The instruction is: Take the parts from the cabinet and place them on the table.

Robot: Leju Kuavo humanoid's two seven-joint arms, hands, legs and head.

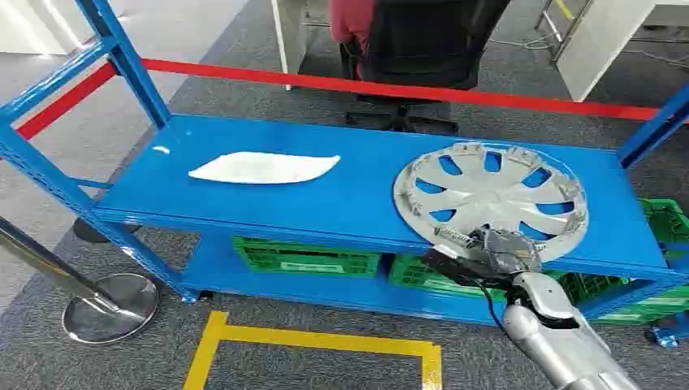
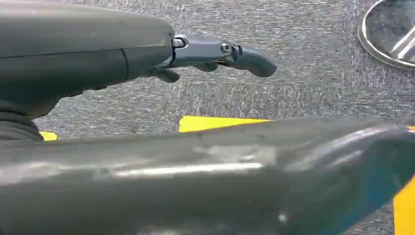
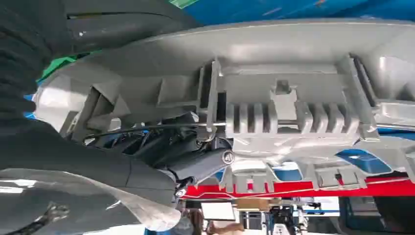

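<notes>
Here, the right hand (image 1: 496, 248) grips the silver hubcap (image 1: 491, 199) at its near rim on the blue shelf (image 1: 357, 191).

The hubcap lies flat toward the shelf's right end, its near edge overhanging the front lip; in the right wrist view dark fingers (image 3: 195, 164) reach over the ribbed upper side. A white part (image 1: 264, 167) lies well apart to the left. The left hand (image 2: 215, 54) hangs over grey carpet, fingers loosely spread, holding nothing.

Silver spoked hubcap (image 1: 491, 197) flat on the blue shelf's right end, white flat part (image 1: 264, 168) left of it.
</notes>
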